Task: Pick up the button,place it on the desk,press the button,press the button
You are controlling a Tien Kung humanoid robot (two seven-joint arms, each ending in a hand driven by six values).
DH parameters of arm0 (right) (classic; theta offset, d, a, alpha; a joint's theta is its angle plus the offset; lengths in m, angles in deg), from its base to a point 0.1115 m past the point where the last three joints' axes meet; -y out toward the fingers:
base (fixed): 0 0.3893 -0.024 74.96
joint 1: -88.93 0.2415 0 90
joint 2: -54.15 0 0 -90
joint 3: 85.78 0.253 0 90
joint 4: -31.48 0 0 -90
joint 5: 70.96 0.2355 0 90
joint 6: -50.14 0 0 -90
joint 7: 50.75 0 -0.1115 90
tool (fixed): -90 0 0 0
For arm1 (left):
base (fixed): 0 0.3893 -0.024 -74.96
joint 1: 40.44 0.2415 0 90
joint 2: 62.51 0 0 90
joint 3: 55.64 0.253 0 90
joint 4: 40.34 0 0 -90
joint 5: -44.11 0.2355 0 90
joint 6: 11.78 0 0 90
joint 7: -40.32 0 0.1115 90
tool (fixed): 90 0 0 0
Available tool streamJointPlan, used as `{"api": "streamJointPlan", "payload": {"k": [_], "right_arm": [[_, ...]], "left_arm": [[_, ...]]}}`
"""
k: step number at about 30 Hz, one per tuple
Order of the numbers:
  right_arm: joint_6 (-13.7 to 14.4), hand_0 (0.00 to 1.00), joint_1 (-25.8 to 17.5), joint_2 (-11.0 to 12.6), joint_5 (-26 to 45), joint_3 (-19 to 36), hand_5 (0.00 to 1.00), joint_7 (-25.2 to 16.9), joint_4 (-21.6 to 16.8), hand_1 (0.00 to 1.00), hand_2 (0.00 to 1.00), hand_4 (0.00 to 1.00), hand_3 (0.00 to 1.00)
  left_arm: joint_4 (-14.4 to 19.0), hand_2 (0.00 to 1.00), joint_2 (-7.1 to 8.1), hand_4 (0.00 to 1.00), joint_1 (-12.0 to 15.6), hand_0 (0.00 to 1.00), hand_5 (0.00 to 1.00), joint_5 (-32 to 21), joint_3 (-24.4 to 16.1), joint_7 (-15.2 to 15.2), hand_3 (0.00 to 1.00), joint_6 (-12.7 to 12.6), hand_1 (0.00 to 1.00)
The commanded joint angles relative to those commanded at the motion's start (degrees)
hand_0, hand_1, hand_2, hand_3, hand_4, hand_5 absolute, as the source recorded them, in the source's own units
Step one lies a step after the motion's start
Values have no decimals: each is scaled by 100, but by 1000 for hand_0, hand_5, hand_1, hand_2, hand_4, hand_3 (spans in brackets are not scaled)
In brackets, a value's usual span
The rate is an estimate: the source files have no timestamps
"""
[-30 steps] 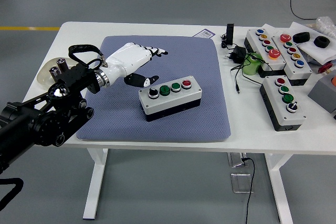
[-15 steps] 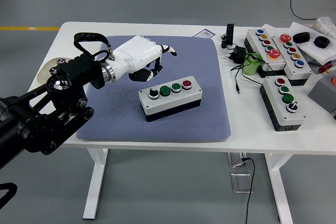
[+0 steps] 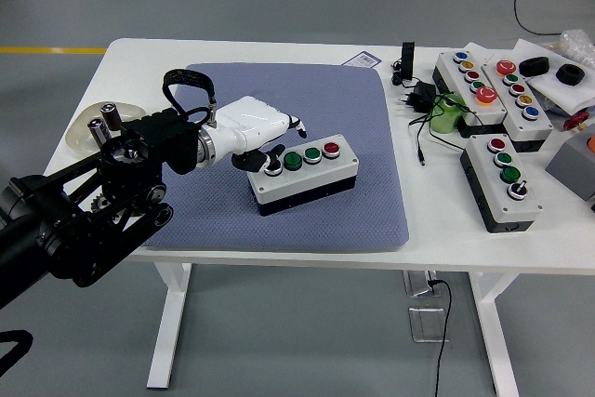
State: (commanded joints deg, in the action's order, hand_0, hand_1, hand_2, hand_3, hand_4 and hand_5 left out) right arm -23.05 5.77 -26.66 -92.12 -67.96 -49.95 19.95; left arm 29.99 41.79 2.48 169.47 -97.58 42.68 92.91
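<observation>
A grey button box with a black base lies on the blue-grey mat in the middle of the table. Its top carries a black-and-white knob at the left, two green buttons and a red button. My left hand, white with black fingertips, hangs over the box's left end with its fingers curled downward. The fingertips sit beside the knob and the first green button; whether they touch the box cannot be told. The hand holds nothing. My right arm is out of sight.
Three more button boxes lie at the table's right, with a black plug and cable and a green object beside them. A round dish with small parts sits at the left edge.
My left hand has swung right and down from the mat's upper left to the box's left end. Its fingers have curled from stretched out to bent. The box has not moved.
</observation>
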Motion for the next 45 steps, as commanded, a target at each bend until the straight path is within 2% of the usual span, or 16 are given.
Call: {"api": "streamJointPlan", "payload": {"k": [19, 31, 35, 39, 45], "right_arm": [[-2, 635, -12, 6, 2, -13, 241, 0, 2, 538, 565, 234, 635], [-1, 635, -24, 10, 40, -63, 241, 2, 3, 538, 565, 234, 634], [0, 635, -29, 10, 46, -71, 241, 3, 4, 538, 565, 235, 635], [0, 635, -38, 11, 30, -43, 241, -1, 2, 538, 565, 235, 635], [-5, 635, -21, 16, 2, -22, 241, -2, 2, 538, 566, 235, 635]], "left_arm": [[-426, 22, -294, 325, -129, 2, 2, -144, 298, 78, 801, -23, 2], [-509, 14, -299, 325, -119, 2, 2, -96, 551, 114, 798, 116, 2], [-519, 14, -309, 334, -114, 2, 2, -98, 512, 111, 799, 82, 2], [-403, 14, -323, 334, -108, 2, 2, -146, 305, 85, 799, -73, 2], [-322, 14, -413, 333, -251, 2, 2, -190, 122, 76, 801, -136, 2]]}}
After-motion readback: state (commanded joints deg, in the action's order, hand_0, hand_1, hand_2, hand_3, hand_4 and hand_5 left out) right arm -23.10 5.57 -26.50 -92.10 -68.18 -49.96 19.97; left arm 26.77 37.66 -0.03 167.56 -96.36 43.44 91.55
